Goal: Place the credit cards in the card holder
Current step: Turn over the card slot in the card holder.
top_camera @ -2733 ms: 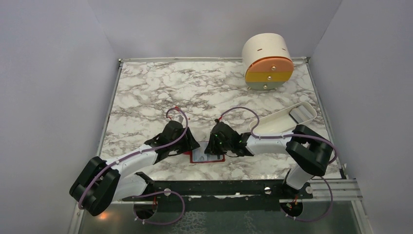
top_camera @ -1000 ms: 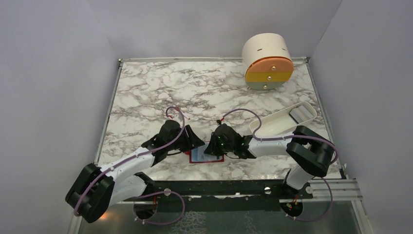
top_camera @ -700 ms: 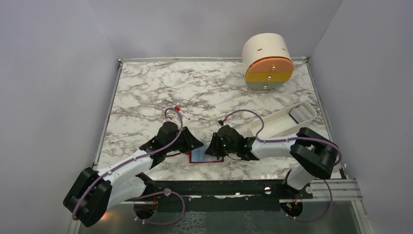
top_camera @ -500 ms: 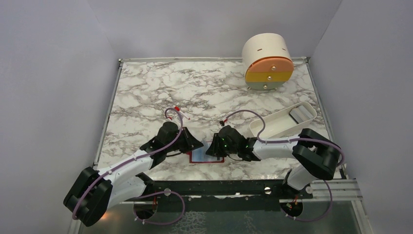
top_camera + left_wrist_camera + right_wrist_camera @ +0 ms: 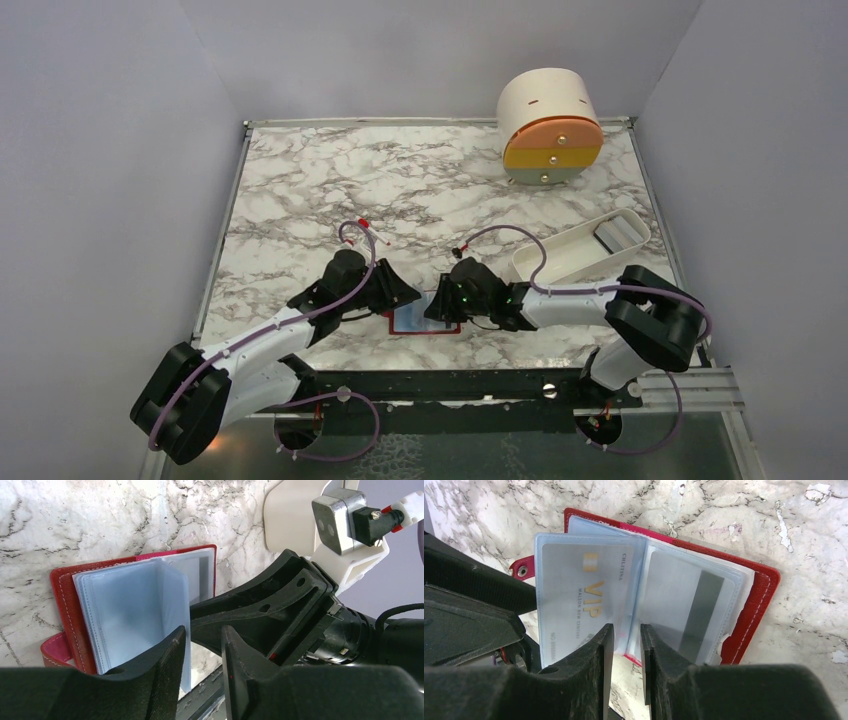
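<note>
The red card holder (image 5: 411,319) lies open on the marble near the front edge, its clear sleeves fanned out. In the right wrist view a pale credit card (image 5: 584,600) lettered VIP sits in the left sleeve. A card with a dark stripe (image 5: 696,612) sits in the right sleeve, over the red cover (image 5: 760,597). My right gripper (image 5: 626,627) hovers over the sleeves' fold, jaws a narrow gap apart with nothing between them. My left gripper (image 5: 204,630) is at the holder's other side. It is slightly open, with one upright sleeve (image 5: 172,595) brushing the inner face of a finger.
A white oblong tray (image 5: 580,250) lies right of the holder with a pale flat thing at its far end. A round cream drawer unit (image 5: 548,125) stands at the back right. A black rail (image 5: 450,385) runs along the near edge. Grey walls enclose the table.
The left arm has raised its gripper a little. The right arm's elbow has slid rightward while its gripper stays over the holder. The holder has not moved.
</note>
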Motion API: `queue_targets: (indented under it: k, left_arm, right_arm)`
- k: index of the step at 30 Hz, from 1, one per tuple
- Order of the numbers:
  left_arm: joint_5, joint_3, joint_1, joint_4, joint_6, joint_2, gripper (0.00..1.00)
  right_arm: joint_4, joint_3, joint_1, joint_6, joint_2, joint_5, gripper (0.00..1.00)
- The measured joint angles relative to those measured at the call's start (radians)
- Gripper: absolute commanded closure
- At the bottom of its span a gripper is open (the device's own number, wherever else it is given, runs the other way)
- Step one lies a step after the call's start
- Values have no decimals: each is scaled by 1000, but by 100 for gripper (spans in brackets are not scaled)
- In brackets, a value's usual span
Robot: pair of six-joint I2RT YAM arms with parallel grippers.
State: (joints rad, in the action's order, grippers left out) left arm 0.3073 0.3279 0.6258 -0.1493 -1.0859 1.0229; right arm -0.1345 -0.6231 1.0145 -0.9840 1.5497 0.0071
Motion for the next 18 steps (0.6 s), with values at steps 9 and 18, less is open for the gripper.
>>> queue_targets:
  k: [9,18]
  left_arm:
    - [20,0,10,-26,0,6,58]
    - [25,16,55,-53,1,50,56]
  right_arm:
    - [61,0,0,37,-63,39,70]
    - [286,-63,1,135,-188,164,69]
